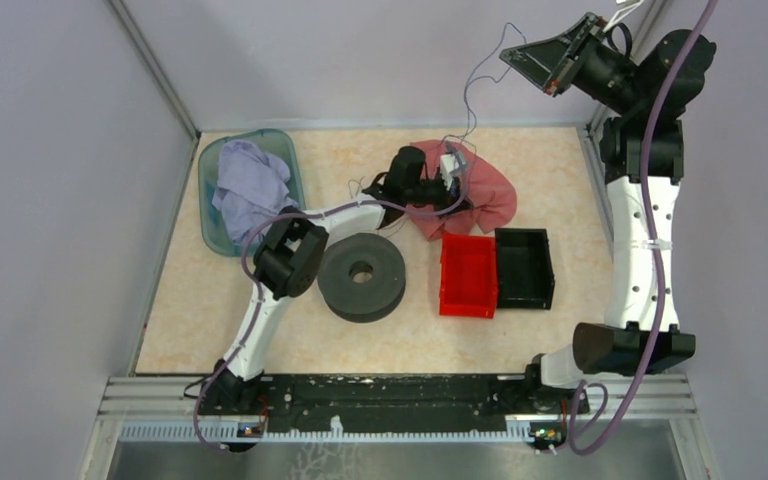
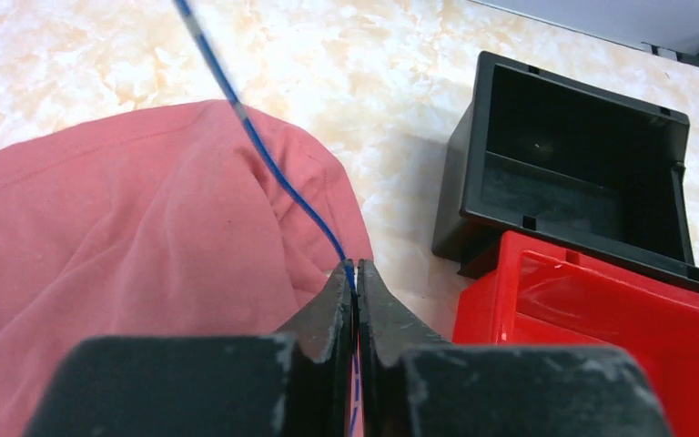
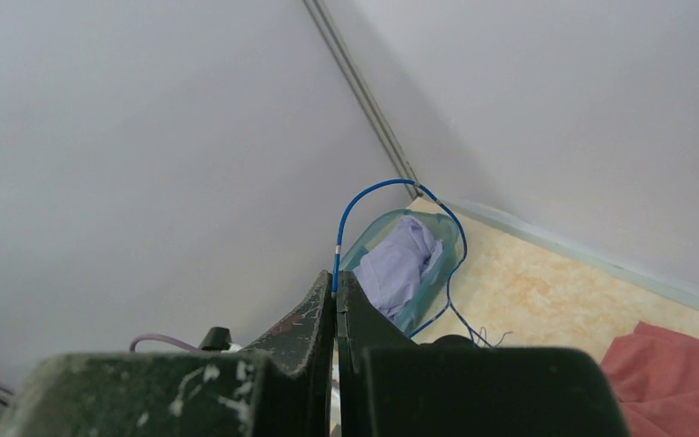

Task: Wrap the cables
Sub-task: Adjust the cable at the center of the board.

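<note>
The cable (image 2: pixel 273 164) is a thin blue wire with pale marks. My left gripper (image 2: pixel 356 269) is shut on it just above the pink cloth (image 2: pixel 100 228); the wire passes between the jaws and runs up out of that view. In the top view the left gripper (image 1: pixel 452 168) sits low over the cloth (image 1: pixel 490 195), and the cable (image 1: pixel 468 100) rises from there to my right gripper (image 1: pixel 510 55), held high at the back right. The right gripper (image 3: pixel 336 278) is shut on the cable (image 3: pixel 355 196), which arcs up and then drops toward the table.
A big black round spool (image 1: pixel 361 276) lies left of a red bin (image 1: pixel 467 275) and a black bin (image 1: pixel 525 267). At the back left stands a teal basin (image 1: pixel 212 225) holding a lavender cloth (image 1: pixel 250 185). Walls close in the back and both sides.
</note>
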`<action>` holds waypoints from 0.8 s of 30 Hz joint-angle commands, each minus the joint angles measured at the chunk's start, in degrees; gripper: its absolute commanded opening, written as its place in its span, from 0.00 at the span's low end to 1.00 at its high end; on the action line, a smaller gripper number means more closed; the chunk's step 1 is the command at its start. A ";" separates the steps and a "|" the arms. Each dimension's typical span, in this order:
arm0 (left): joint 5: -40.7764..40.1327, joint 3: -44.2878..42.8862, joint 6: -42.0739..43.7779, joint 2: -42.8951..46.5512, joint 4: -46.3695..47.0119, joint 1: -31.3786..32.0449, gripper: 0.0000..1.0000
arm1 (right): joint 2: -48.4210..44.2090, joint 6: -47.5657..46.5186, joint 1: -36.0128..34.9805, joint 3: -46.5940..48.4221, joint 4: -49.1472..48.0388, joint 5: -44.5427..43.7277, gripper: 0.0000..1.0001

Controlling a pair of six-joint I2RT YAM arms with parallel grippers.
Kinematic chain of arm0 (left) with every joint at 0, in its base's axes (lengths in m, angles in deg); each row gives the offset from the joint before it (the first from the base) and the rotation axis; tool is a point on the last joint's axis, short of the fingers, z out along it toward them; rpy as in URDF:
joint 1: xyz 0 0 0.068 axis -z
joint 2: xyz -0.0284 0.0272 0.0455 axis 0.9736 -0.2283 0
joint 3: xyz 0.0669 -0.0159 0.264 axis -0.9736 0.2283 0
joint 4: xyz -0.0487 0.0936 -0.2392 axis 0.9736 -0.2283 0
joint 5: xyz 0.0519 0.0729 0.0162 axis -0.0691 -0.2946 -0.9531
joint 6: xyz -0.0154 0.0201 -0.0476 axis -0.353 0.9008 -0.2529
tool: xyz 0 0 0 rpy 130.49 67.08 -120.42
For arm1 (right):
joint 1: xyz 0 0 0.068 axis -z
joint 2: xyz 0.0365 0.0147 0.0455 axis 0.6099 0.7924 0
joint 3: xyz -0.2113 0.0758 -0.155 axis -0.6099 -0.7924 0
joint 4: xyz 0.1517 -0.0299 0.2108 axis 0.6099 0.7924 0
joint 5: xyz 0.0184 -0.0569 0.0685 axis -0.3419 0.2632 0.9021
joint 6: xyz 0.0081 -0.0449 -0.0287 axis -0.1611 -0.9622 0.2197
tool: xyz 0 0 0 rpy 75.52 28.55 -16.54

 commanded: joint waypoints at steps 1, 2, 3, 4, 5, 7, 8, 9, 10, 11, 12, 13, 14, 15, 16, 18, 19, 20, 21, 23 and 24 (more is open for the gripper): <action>4.36 0.56 0.21 1.95 0.13 -1.02 0.01 | -1.99 -0.66 3.27 2.15 -1.14 -1.10 0.00; 5.54 1.54 0.95 3.11 -1.44 -1.44 0.00 | -1.95 -0.98 4.45 2.35 -0.35 -1.68 0.00; 7.10 2.65 2.68 4.59 -3.40 -1.96 0.00 | -1.78 -1.10 5.69 2.52 0.11 -2.12 0.00; 8.19 3.96 5.05 6.27 -6.17 -2.37 0.00 | -1.62 -1.00 7.23 2.73 0.39 -2.55 0.00; 8.79 5.81 8.66 8.23 -9.22 -2.74 0.00 | -1.37 -0.95 8.85 3.20 0.81 -2.95 0.00; 8.63 10.03 16.14 12.63 -14.83 -3.68 0.00 | -0.72 -1.18 12.09 4.53 1.84 -3.72 0.00; 8.52 12.40 20.30 14.81 -17.27 -4.39 0.00 | -0.49 -1.82 14.10 5.35 2.62 -4.60 0.00; 8.40 15.29 23.09 16.89 -19.72 -5.34 0.00 | -0.23 -2.55 15.51 6.12 3.39 -5.48 0.00; 8.25 16.98 25.61 18.82 -22.69 -6.29 0.00 | -0.04 -3.50 16.82 6.97 4.35 -6.42 0.00; 7.97 18.26 28.34 20.42 -25.61 -7.53 0.00 | 0.17 -4.64 17.98 7.71 5.17 -7.35 0.00; 7.55 19.23 30.56 21.98 -28.79 -8.70 0.00 | 0.30 -5.77 19.01 8.35 6.03 -8.39 0.00; 6.69 20.00 32.67 23.30 -31.48 -10.12 0.00 | 0.49 -6.64 20.14 8.89 6.76 -9.29 0.00; 5.93 20.53 34.44 24.41 -33.90 -12.10 0.00 | 0.74 -7.38 21.15 9.66 7.29 -10.28 0.00; 5.17 20.96 35.86 25.36 -36.00 -13.57 0.00 | 0.98 -7.85 22.45 10.09 7.61 -11.04 0.00; 4.51 21.40 36.73 26.03 -37.26 -15.18 0.00 | 1.18 -8.17 24.14 10.60 7.76 -11.72 0.00; 3.79 21.99 37.47 27.30 -38.98 -18.61 0.00 | 1.66 -8.68 26.66 11.56 7.95 -12.81 0.00; 3.63 22.30 37.69 27.72 -39.52 -20.44 0.00 | 1.85 -8.88 27.92 11.84 8.03 -13.31 0.00; 3.44 22.52 37.76 28.02 -39.64 -21.91 0.00 | 2.10 -9.27 29.22 12.27 8.12 -13.85 0.00; 3.29 22.85 37.85 28.23 -39.55 -23.53 0.00 | 2.32 -9.64 30.45 12.76 8.27 -14.33 0.00; 2.56 23.18 37.85 28.41 -38.76 -26.16 0.00 | 2.67 -10.01 33.10 13.43 8.24 -14.89 0.00; 2.26 23.25 37.58 28.34 -38.20 -27.30 0.00 | 2.79 -10.07 33.99 13.66 8.18 -14.90 0.00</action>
